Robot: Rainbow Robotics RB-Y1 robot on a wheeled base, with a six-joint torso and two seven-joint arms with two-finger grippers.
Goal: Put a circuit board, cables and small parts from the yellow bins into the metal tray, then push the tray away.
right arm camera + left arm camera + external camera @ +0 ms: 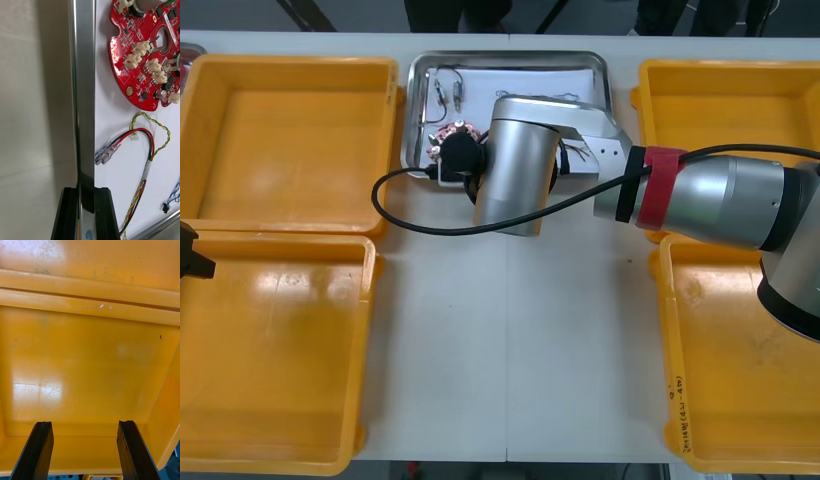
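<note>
Plainly the loading looks finished: a round red circuit board (146,56), a green and yellow twisted cable (147,170) and several small metal parts (448,92) lie inside the shiny, white-lined metal tray (510,57). The tray sits at the upper centre of the front view, between the far yellow bins. The right claw (85,195) is clamped on the tray's rim just beside the board, with one black finger outside the wall and one inside. That pinch probably serves to steer the tray straight when it is pushed away across the light table (510,340). The left claw (85,425) hangs spread wide and holding nothing over the bare yellow plastic bin (280,340) at the lower left, parked clear of the right arm's reach.
</note>
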